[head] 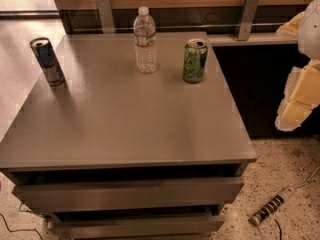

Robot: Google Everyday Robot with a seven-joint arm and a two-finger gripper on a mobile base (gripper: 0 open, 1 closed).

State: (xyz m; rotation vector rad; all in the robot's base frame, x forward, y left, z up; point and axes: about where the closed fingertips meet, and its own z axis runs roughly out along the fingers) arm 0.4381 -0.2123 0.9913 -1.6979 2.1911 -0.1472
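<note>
Presently, green can (195, 60) stands upright on the grey cabinet (125, 129), at about 2 o'clock from the top's centre, near the right edge, opened top facing up. Nothing touches it. Water bottle (145, 40), clear with white cap, upright at 10 o'clock of the can, near but apart. Blue can (47, 61) upright well off at 9 o'clock, close to the cabinet's left edge. Gripper (299, 104), white and pale yellow, hangs at 3 o'clock of the green can, out past the cabinet's right edge and well apart from it, holding nothing that shows; it is spread fully open. At 6 o'clock, the cabinet front: upper drawer (130, 194) and lower drawer (135, 224) both pulled out a little. Power strip (272, 211) lies on the speckled floor (295, 159) at 5 o'clock, cord trailing off right.
</note>
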